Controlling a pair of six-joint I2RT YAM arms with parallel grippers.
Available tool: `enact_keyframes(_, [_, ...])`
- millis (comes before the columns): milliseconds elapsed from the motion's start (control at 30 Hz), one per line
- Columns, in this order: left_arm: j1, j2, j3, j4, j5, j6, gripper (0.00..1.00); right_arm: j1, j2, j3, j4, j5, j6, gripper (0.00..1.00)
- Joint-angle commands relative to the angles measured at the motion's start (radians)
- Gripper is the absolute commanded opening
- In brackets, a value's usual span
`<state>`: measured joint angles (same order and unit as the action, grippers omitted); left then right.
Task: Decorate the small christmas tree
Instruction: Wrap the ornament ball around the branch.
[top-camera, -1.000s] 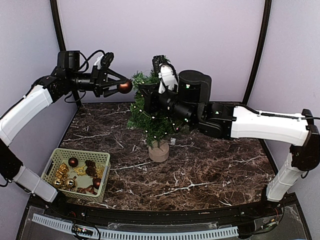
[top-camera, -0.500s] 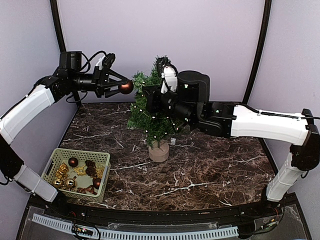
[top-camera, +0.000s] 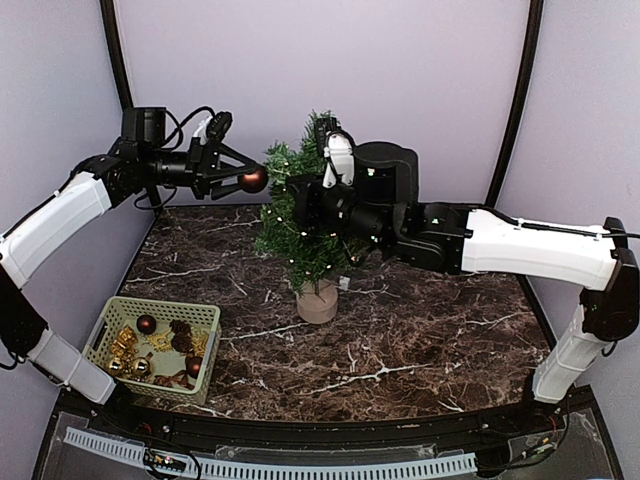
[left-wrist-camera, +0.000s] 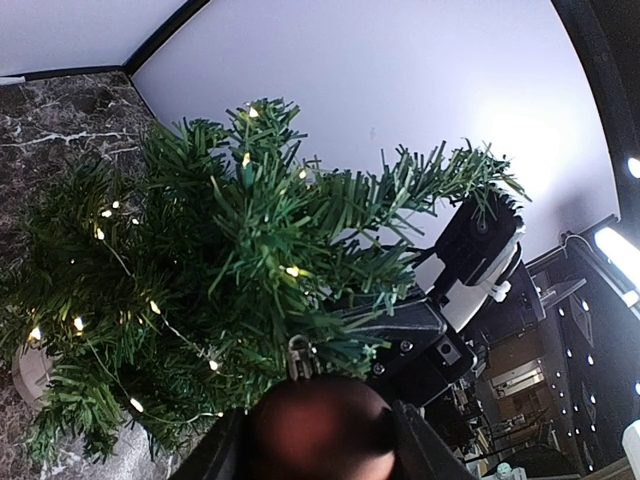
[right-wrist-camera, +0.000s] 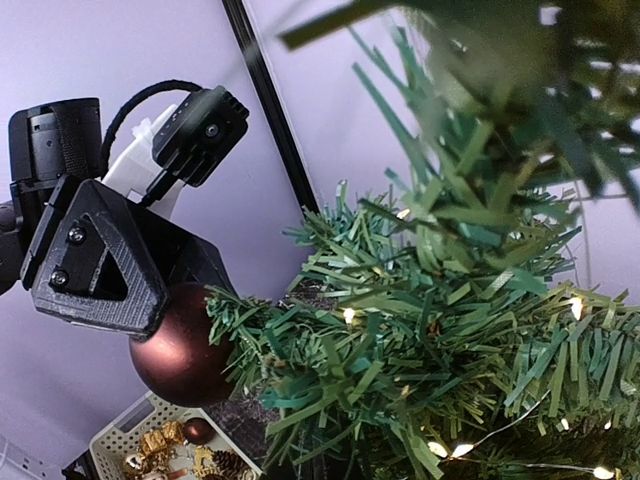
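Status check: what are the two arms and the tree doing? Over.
Left gripper shut on a dark red bauble, at the left branch tips of the tree. Right gripper shut among the branches. Tree lights on. Nothing in the way.

- green plastic basket front-left on the table, holding gold ornaments, a pine cone, dark red baubles
- dark marble tabletop
- lilac backdrop, black corner poles
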<state>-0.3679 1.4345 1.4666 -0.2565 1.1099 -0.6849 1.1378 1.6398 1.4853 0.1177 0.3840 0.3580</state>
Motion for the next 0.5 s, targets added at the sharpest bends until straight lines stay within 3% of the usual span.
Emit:
enact_keyframes(0, [0.007, -0.005, -0.027, 0.027, 0.000, 0.020, 0.38, -0.007, -0.011, 0.013, 0.033, -0.036, -0.004, 0.00])
enact_keyframes(467, [0.007, 0.002, -0.082, 0.094, 0.016, -0.009, 0.38, -0.008, 0.019, 0.070, 0.033, -0.087, -0.037, 0.00])
